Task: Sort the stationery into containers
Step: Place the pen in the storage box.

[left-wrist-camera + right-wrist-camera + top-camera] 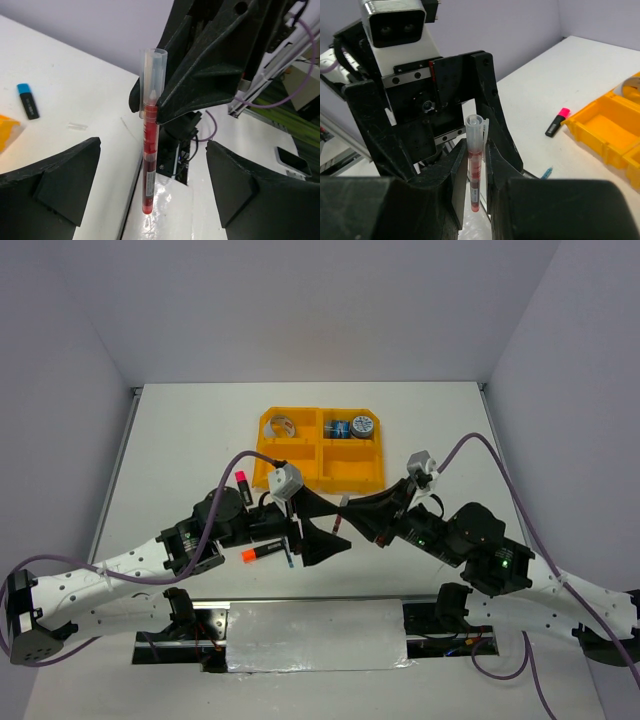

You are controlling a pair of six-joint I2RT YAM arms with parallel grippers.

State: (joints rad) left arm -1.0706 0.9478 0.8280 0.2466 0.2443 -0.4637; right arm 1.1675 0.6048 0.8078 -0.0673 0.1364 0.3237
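A thin red pen (476,170) with a clear cap hangs upright in the air, and my right gripper (477,167) is shut on its upper barrel. My left gripper (150,192) stands wide open around the pen's (148,160) lower end, and neither finger (55,182) touches it. From above, both grippers (338,523) meet in front of the orange tray (322,478). Tape rolls (283,426) and a silvery ring (362,426) lie in the tray's two far compartments.
On the table lie a pink-capped marker (241,480), an orange-capped marker (258,553), a thin blue pen (546,173) and a blue-capped marker (28,101). The tray's near compartments (607,125) hold nothing I can see. Purple cables loop over both arms.
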